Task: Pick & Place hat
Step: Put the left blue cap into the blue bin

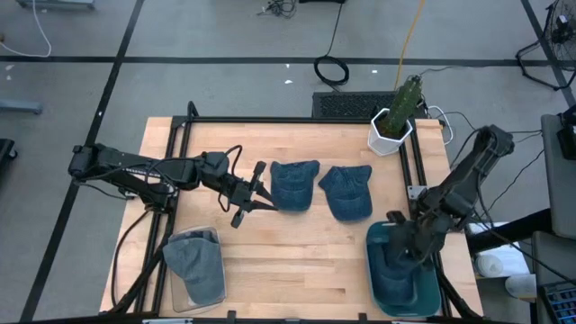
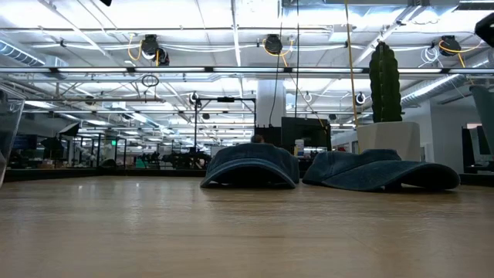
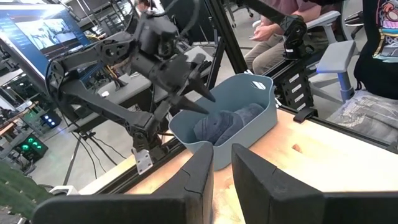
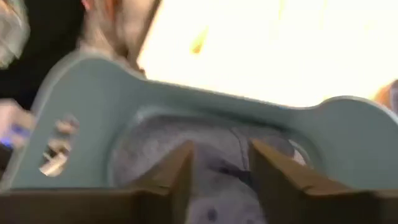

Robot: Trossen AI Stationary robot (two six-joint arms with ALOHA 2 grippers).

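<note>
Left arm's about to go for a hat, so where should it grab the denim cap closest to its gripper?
Likely the near edge of the crown of the left denim cap, coming from above: it lies flat on the table beside the open left gripper.

2 dark blue denim hats, teal bin, grey hat

Bare tabletop between clear tray and teal bin; cactus pot cornered.
</note>
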